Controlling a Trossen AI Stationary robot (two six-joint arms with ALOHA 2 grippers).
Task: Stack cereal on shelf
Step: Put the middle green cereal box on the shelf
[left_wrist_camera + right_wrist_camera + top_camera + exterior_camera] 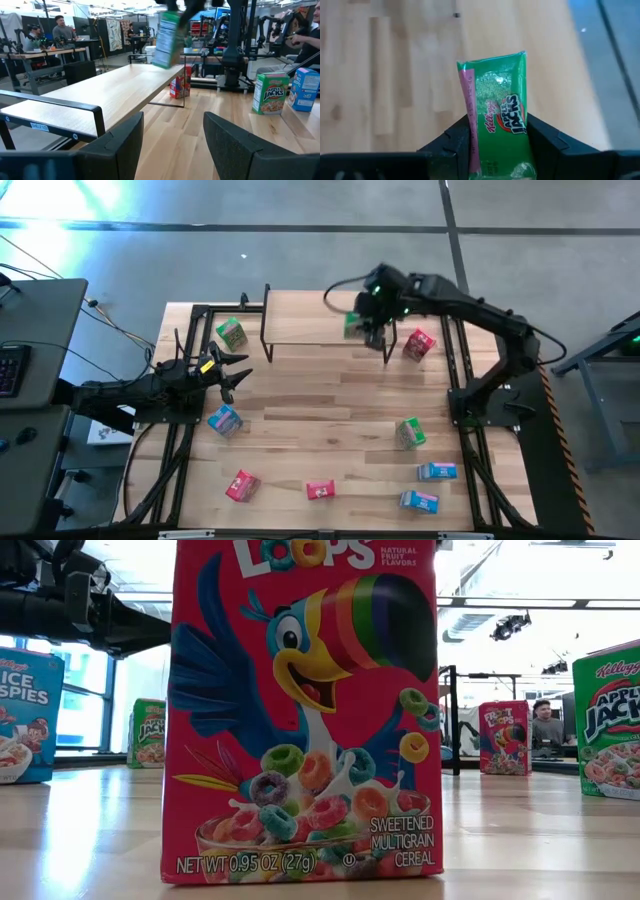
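Observation:
The shelf is a light-wood board on black legs at the table's far middle; it also shows in the left wrist view. My right gripper is over the shelf's right end, shut on a green cereal box. My left gripper is open and empty, left of the shelf, with its fingers pointing along the board. Another green box stands left of the shelf and a pink-red one stands right of it. My right gripper pinches the green box between its two fingers, on two opposite sides near its upper end. The fingers come from above, pointing down. The box hangs below them, slightly tilted, clear above the shelf's right end.
Loose boxes stand on the plank tabletop: blue, green, two blue, and two pink-red. One pink-red box fills the low view. People sit at desks beyond the table.

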